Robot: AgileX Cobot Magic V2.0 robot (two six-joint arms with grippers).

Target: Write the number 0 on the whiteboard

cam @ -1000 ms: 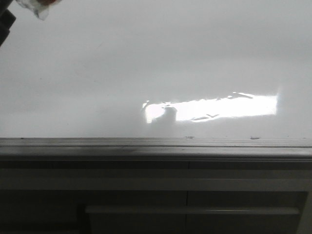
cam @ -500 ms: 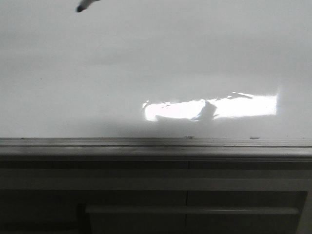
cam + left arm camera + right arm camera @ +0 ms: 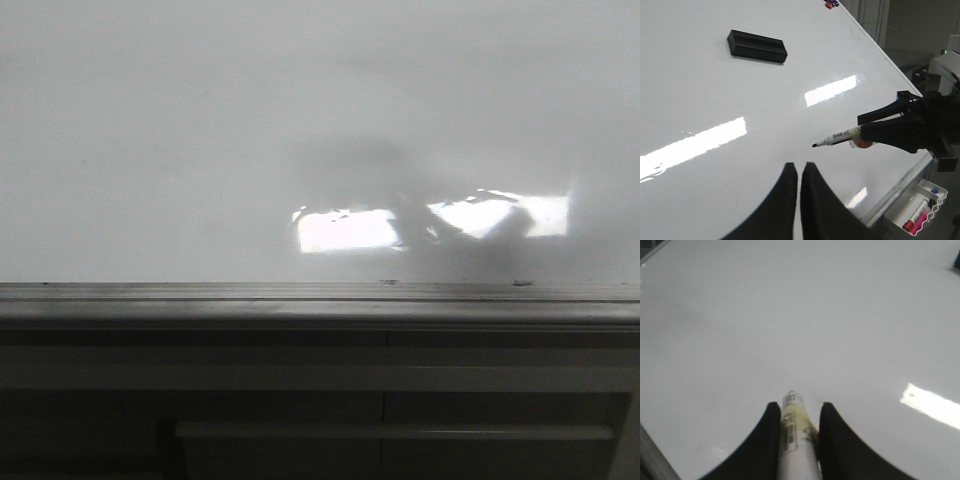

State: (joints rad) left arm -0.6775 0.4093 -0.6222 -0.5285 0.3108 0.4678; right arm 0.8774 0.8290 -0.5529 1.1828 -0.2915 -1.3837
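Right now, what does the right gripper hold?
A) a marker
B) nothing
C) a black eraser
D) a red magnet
A: the right gripper is shut on the marker, whose tip points at the whiteboard; the black eraser lies apart on the board.

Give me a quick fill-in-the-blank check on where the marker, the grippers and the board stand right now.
1. The right gripper is shut on the ____.
2. The left gripper holds ____.
3. The rectangular eraser lying on the whiteboard is ____ in colour.
4. The marker is uncapped and its tip points toward the ____.

Missing words: marker; nothing; black; whiteboard
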